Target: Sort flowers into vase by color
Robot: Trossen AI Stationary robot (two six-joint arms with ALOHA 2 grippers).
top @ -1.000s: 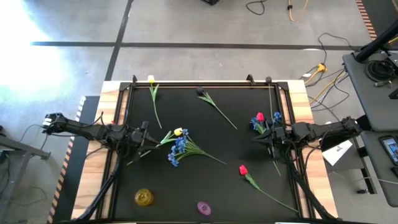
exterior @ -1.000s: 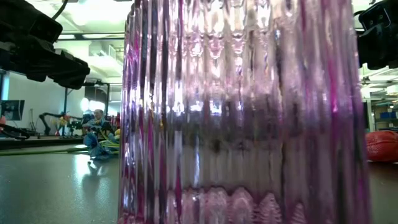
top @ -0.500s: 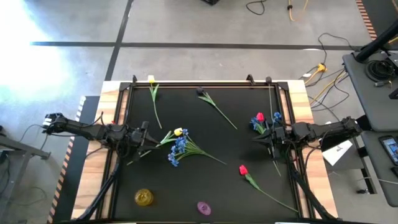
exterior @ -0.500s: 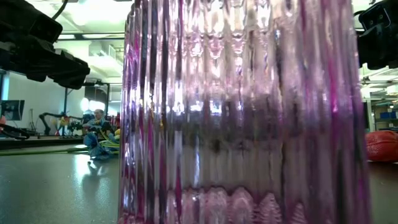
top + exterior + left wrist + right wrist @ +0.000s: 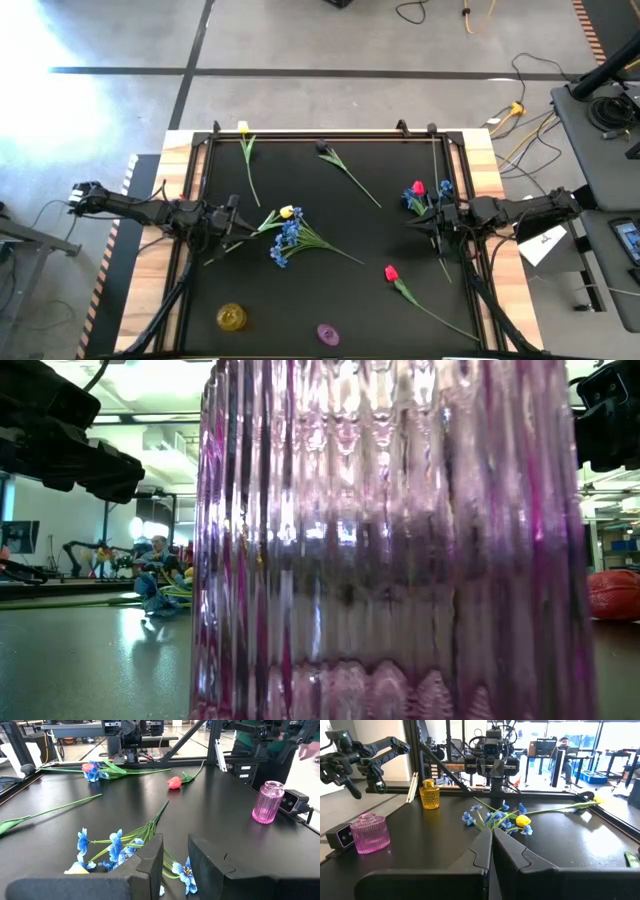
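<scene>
Tangling worried me: my left tool (image 5: 243, 224), fingers narrowly parted and empty, hovered over the blue spray (image 5: 287, 241) and yellow tulip (image 5: 287, 212), while the right tool (image 5: 425, 222), fingers nearly together, waited.

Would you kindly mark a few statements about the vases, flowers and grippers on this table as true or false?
1. The pink vase holds a red tulip. False: it stands empty.
2. The yellow vase stands near the pink one. True.
3. The left gripper is clamped on a stem. False: its fingers are apart, holding nothing, above the blue spray.
4. A red tulip lies loose on the table. True.
5. The right gripper is shut. True.
</scene>
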